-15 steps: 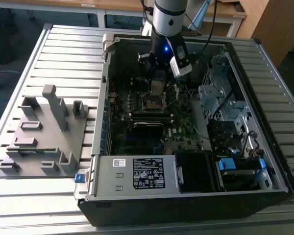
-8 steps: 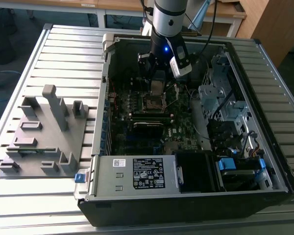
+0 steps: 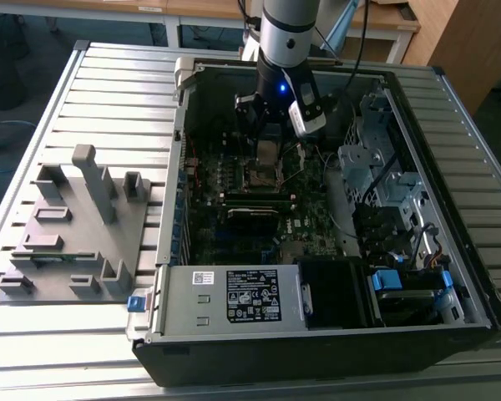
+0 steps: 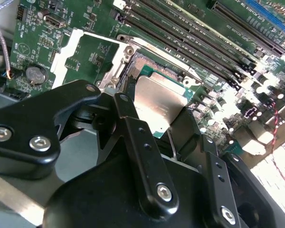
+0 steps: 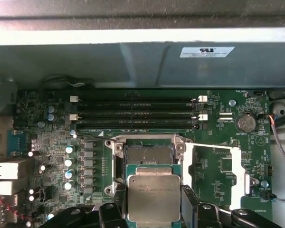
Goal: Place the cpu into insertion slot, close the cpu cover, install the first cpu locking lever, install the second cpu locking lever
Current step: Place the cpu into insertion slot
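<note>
Tool (image 5: 154, 208) pinching cpu (image 5: 154, 194) close by insertion slot (image 5: 147, 153), memory slots (image 5: 133, 113) just beside, capacitors (image 5: 69, 162) near, case walls (image 5: 133, 66) around

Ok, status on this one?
Gripper shut on cpu. Cpu held over the socket, not yet seated. No obstruction seen.

A grey fixture plate (image 3: 75, 225) lies on the slatted table (image 3: 108, 83), on the exterior view's left of the open computer case (image 3: 317, 355); a power supply (image 3: 234, 296) sits inside.

Matt silvery metal cpu (image 5: 153, 197), smooth green circuit board (image 5: 213, 166)
</note>
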